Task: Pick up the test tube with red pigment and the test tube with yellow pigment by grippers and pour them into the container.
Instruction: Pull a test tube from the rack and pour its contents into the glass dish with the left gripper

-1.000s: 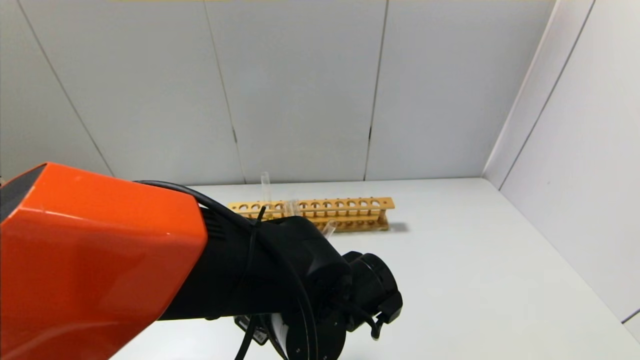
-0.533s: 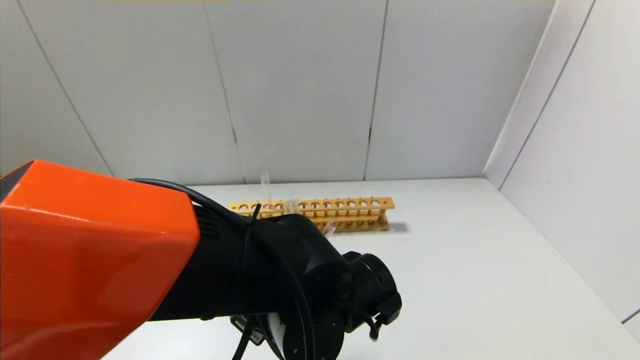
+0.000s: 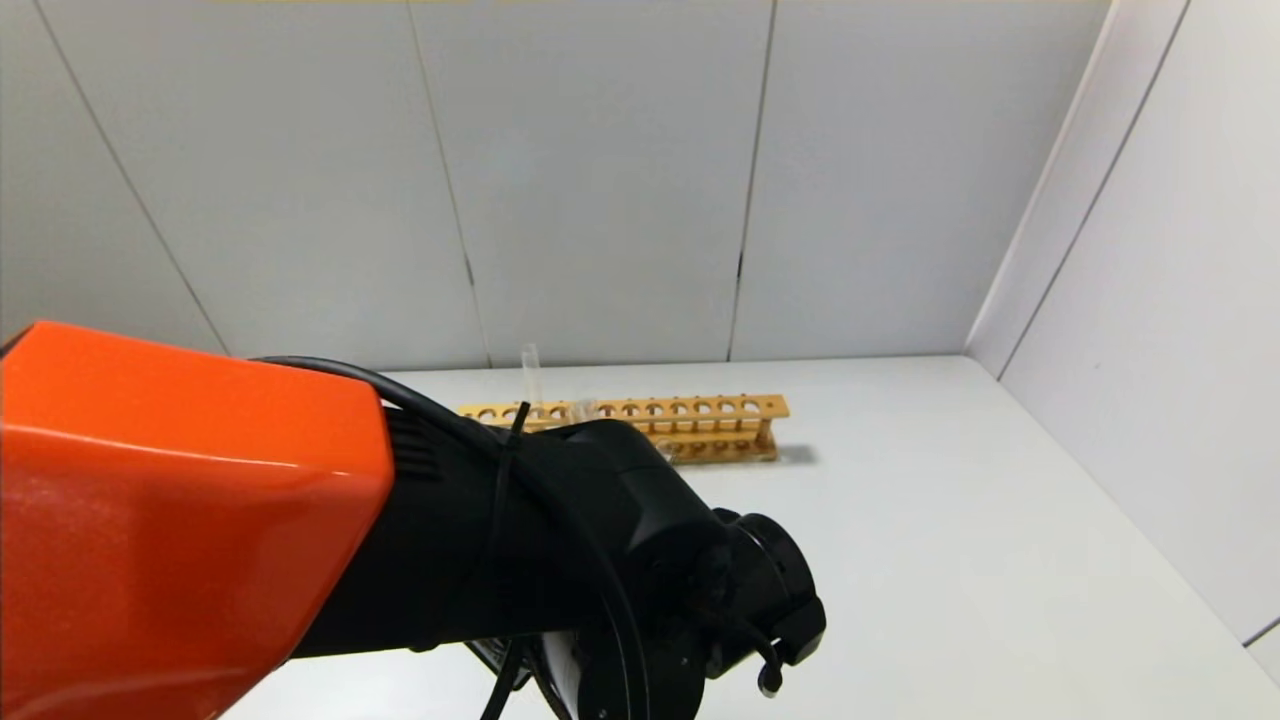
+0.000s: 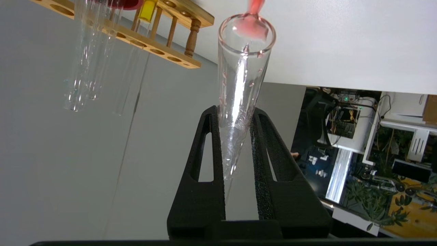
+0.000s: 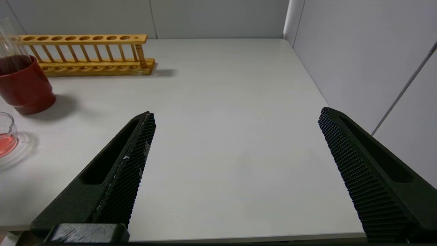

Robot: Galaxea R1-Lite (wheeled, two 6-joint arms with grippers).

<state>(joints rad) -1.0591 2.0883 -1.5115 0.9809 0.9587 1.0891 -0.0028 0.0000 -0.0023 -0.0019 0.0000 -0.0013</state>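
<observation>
Over the near left part of the counter point(image 5: 222, 112), the left gripper point(image 4: 235, 143) is clamped tight on the test tube with red pigment point(image 4: 240, 99), inverted so its open mouth points down; a last pinkish-red dribble leaves the rim, and the tube is nearly drained. In the head view the bulky left arm point(image 3: 300, 530) hides the pour entirely, so whether the mouth sits squarely over the container point(image 5: 5, 140) cannot be told; only the container's edge shows in the right wrist view, already holding red liquid, just beside the dark red cup point(image 5: 24, 85). The test tube with yellow pigment point(image 4: 147, 10) stands in the wooden rack point(image 5: 85, 54) at the back, behind the cup of colourless tubes point(image 4: 85, 54), with its pour not yet done. The right gripper point(image 5: 235, 164) is held well above counter height, fingers spread wide and empty, well apart from the rack. The chief risk, as I judge it, is stray drops: if the tube swings away while liquid clings to its rim, red will spot the counter. The grip is near the rounded end of smooth glass, so a quick turn upright could let it slip or pivot between the pads. Reaching next for the yellow tube, a finger could knock neighbouring clear tubes or nudge the rack, since they stand close together.
</observation>
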